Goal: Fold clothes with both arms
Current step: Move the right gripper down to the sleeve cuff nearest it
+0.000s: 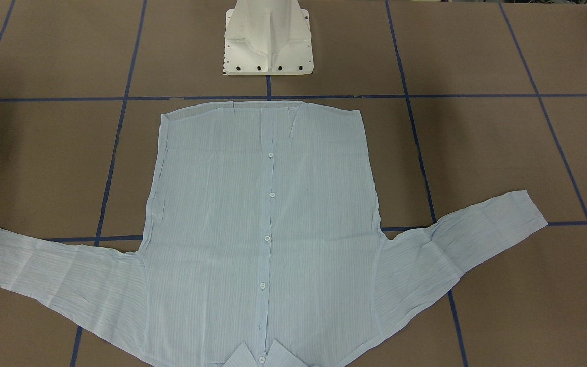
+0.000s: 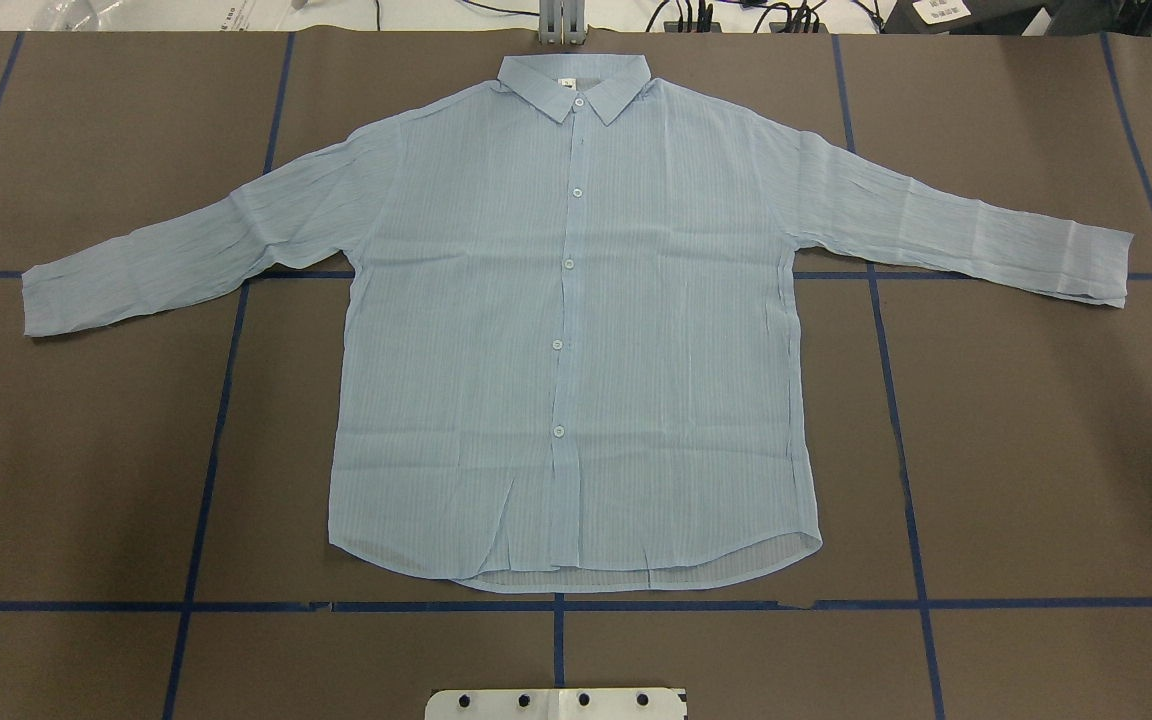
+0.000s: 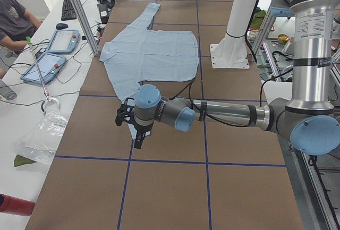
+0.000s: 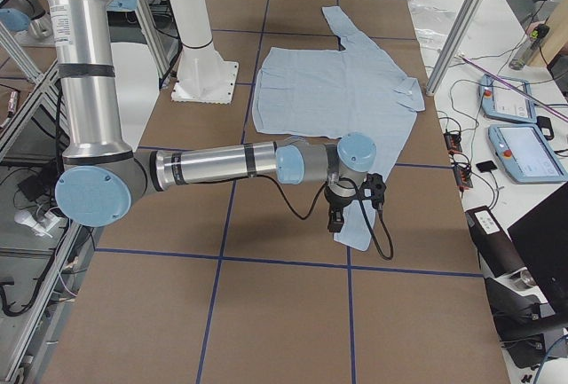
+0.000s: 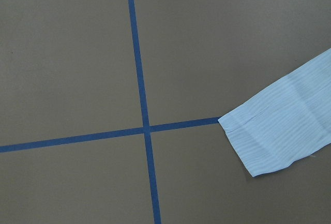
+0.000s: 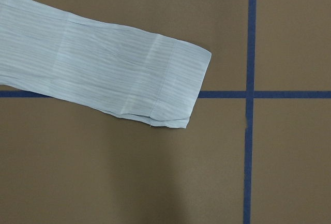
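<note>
On the far left of the brown table (image 2: pixel 86 450), gridded with blue tape (image 2: pixel 208 500), the left arm (image 3: pixel 228 114) reaches out low, and the left gripper (image 3: pixel 139 142) hangs fingers-down over the left cuff (image 2: pixel 46 300), hiding that cuff in the left side view. Whether its fingers are parted or closed cannot be told. Its wrist camera shows the cuff lying flat, one corner touching a tape line. The shirt (image 2: pixel 576 330) lies flat in the middle, front up and buttoned, sleeves spread to both sides. Its collar (image 2: pixel 574 85) is at the far edge and its hem (image 2: pixel 576 580) is near the white base (image 2: pixel 556 703), apart from it. On the right, the right cuff (image 2: pixel 1106 265) lies across a tape line beside a crossing. The right arm (image 4: pixel 213 164) stretches low, with the right gripper (image 4: pixel 335 223) over that cuff, its finger state likewise unclear. Beyond the far edge is a bench with tablets (image 3: pixel 62 41), a keyboard (image 3: pixel 69 8) and a seated person (image 3: pixel 13 17).
</note>
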You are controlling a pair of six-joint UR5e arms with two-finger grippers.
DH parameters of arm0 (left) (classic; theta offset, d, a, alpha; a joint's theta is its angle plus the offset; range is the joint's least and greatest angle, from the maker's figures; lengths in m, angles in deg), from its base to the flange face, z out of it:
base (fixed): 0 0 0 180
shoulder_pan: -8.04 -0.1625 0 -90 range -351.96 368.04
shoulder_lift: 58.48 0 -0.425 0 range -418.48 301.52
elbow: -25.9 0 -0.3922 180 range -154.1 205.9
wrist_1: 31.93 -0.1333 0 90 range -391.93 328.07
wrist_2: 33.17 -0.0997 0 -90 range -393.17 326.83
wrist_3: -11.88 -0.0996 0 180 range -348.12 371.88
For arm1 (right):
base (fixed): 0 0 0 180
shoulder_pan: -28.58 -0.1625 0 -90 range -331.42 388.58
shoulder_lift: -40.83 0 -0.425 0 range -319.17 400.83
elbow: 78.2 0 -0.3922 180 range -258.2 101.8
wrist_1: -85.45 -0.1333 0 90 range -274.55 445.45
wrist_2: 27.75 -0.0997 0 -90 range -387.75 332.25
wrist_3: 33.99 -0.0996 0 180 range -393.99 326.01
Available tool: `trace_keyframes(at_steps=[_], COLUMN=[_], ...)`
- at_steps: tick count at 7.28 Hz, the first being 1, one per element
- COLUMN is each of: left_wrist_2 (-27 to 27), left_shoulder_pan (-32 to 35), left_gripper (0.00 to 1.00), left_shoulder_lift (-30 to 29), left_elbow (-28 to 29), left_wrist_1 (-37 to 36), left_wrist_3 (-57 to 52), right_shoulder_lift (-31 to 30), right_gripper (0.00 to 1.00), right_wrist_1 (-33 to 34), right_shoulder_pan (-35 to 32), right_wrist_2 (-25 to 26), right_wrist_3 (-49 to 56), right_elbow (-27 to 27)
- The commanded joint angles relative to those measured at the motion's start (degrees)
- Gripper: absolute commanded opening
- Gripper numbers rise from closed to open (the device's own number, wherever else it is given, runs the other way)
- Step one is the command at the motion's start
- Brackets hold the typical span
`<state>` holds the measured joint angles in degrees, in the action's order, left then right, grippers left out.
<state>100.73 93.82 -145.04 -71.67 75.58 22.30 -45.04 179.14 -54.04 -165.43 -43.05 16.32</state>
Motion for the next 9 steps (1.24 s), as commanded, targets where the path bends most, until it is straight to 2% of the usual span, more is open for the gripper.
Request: trace_keyframes(at_steps=[1, 4, 6, 7, 8, 9], left_wrist_2=[0.05, 0.05, 0.05, 0.14, 0.74, 1.88], left_shoulder_pan=[-0.09, -0.18, -0.36, -0.45, -0.45, -0.45], left_gripper=[1.0, 1.0, 1.0, 1.0, 1.0, 1.0], left_shoulder_lift=[-0.87, -0.97, -1.06, -1.06, -1.06, -1.06], left_elbow=[-0.08, -1.22, -1.05, -1.22, -1.22, -1.31], left_wrist_1=[0.24, 0.5, 0.5, 0.5, 0.59, 1.46], left_wrist_3=[0.13, 0.22, 0.3, 0.3, 0.3, 0.3], right_shoulder_lift=[0.08, 0.0, 0.08, 0.35, 1.13, 3.92], right_gripper=[1.0, 1.0, 1.0, 1.0, 1.0, 1.0], right_wrist_1=[0.01, 0.01, -0.52, -3.74, -8.73, -12.7], right_shoulder_pan=[0.0, 0.0, 3.58, 6.3, 6.76, 7.46], right_wrist_2=[-0.04, -0.04, -0.04, 0.39, 0.49, 0.49], right_wrist_3=[0.0, 0.0, 0.0, -1.74, -3.5, -6.21], right_elbow=[-0.04, -0.13, -0.21, -1.26, -4.84, -11.14])
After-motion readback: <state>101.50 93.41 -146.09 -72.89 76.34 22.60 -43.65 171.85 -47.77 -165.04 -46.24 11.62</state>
